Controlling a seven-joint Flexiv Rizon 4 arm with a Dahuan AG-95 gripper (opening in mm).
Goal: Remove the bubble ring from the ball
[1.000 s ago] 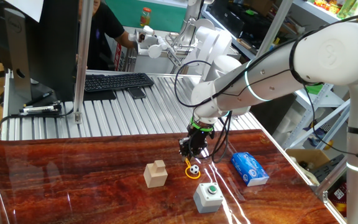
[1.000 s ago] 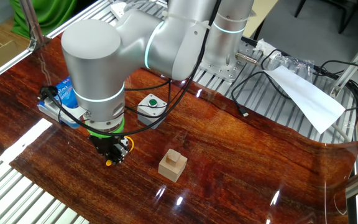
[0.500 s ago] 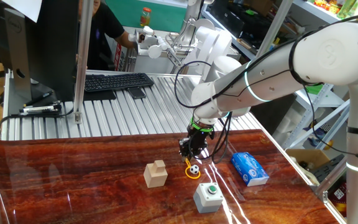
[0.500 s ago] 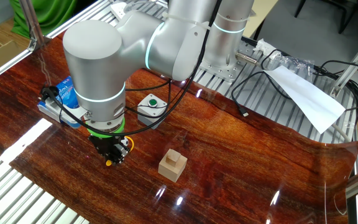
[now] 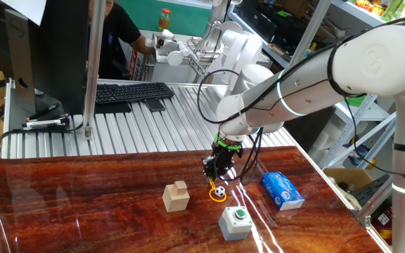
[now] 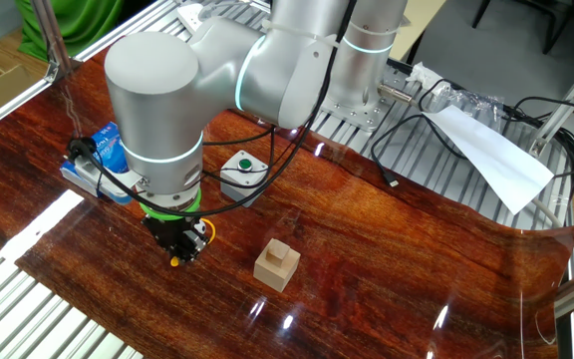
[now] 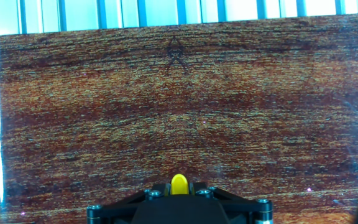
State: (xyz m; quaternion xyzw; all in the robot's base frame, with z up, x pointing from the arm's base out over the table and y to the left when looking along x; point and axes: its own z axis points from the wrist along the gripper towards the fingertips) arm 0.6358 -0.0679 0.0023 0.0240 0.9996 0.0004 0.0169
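Your gripper (image 5: 215, 173) is down low over the table (image 5: 83, 204), right at the handle end of the bubble ring (image 5: 217, 192). The hand view settles the grip: a yellow tip of that ring (image 7: 179, 185) pokes up between the two fingers, so the jaws are closed on its handle.

The loop itself lies flat on the wood, and the ball (image 5: 219, 190) sits inside it, black patches showing. So the ring is around the ball, with the handle running back toward your fingers.

From the other fixed view the arm's big joint blocks most of this. You get only the gripper (image 6: 183, 249) and parts of the yellow ring (image 6: 175, 261) beneath and beside it; the ball peeks out there.

Around the spot: the wooden block (image 5: 176, 196) stands just to the side of the ring, apart from it. The grey box with a green button (image 5: 235, 221) sits near the ball on the front side, not touching. The blue packet (image 5: 282, 190) lies further off toward the table edge.
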